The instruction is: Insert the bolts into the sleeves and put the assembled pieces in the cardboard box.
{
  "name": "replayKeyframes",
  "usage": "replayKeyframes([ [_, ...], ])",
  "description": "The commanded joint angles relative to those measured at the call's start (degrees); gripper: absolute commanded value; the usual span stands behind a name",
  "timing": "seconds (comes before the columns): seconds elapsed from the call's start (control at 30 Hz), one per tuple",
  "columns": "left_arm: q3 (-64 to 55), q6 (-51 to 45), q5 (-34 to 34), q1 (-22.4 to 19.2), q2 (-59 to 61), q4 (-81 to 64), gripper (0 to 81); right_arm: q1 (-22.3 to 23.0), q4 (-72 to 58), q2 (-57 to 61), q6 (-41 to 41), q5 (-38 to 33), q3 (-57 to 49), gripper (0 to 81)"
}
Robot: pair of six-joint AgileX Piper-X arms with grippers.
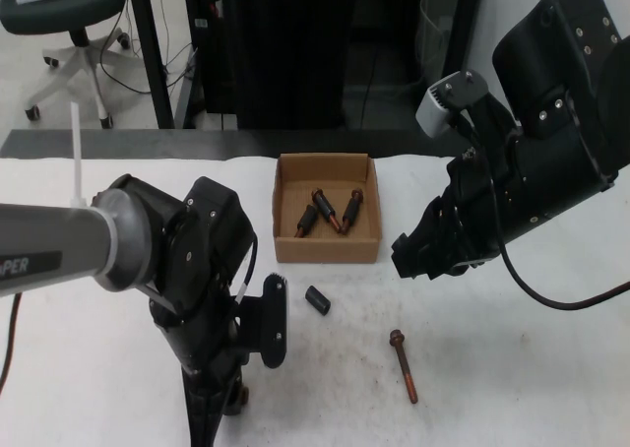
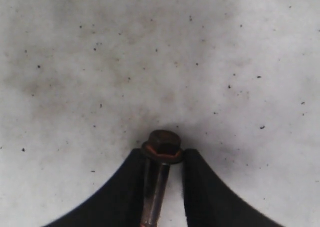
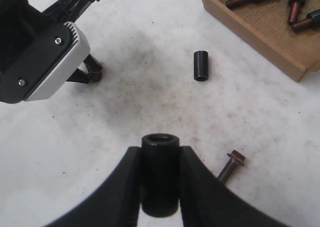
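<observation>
Left pincer (image 2: 162, 162): clenched on a bolt (image 2: 161, 148). The shank runs between the fingers and the hex head sits just past their tips, pointing down at the white tabletop (image 2: 150, 47). We cannot tell whether the head touches the surface.

Right pincer (image 3: 160, 157): clenched on a black sleeve (image 3: 160, 179), its open bore facing away from the wrist, held above the tabletop.

On the tabletop we note a loose sleeve (image 1: 316, 299) lying on its side, near the front wall of the cardboard box (image 1: 327, 251) but not touching it. A loose bolt (image 1: 403, 365) lies flat to the right of it and farther from the box, head end toward the box, apart from the loose sleeve.

Inside the cardboard box we count three assembled pieces (image 1: 328, 214), each a bolt seated in a sleeve, lying close together on the box floor.

From the high view, the left arm is low at the near left and the right arm is raised to the right of the box.
</observation>
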Motion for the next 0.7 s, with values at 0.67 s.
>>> replayKeyframes([
  [0.67, 0.24, 0.24, -1.03, 0.49, -2.95, 2.08, 24.3, 0.02, -0.19, -0.24, -1.40, -0.94, -0.09, 0.8],
])
